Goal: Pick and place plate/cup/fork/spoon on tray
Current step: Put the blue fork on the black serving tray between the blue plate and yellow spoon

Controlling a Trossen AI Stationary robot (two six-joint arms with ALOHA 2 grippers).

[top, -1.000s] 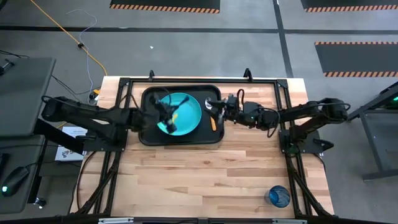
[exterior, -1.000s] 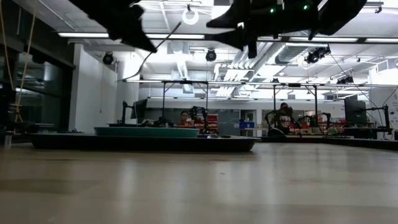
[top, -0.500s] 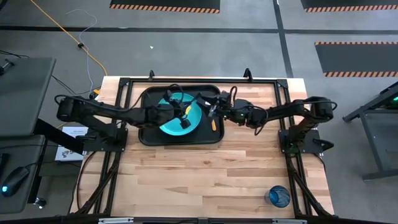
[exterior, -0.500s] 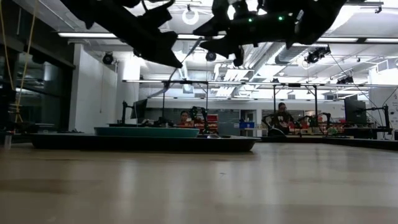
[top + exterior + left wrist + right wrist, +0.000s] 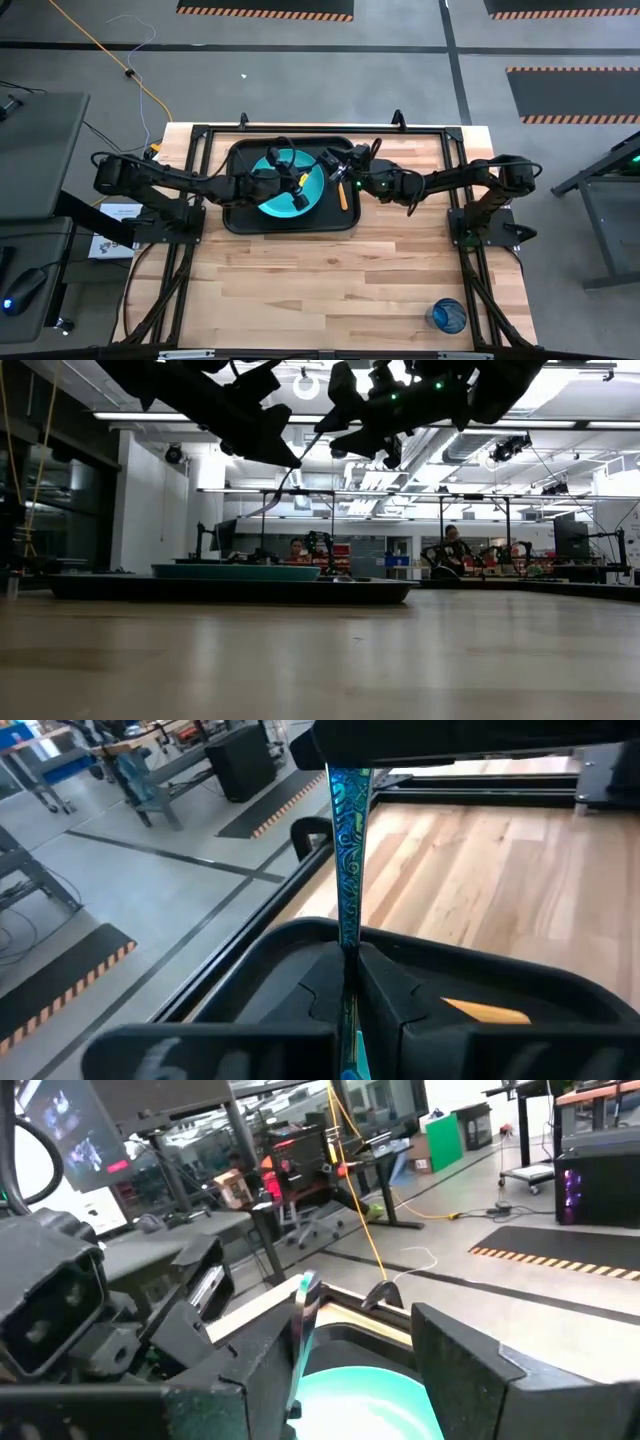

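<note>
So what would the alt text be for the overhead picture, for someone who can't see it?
Seen from above, two dark robot arms meet over a black tray holding a turquoise plate on a wooden table. The left gripper is shut on a fork over the plate, and a blue cup stands far off near the table's corner.

You were looking at two arms built of matte black segmented links, each with thin black cables looped along its wrist. The left gripper (image 5: 299, 190) and the right gripper (image 5: 331, 167) had blocky, flat-sided black fingers (image 5: 470, 1370). Small green indicator lights glowed on the right arm's wrist housing.
</note>
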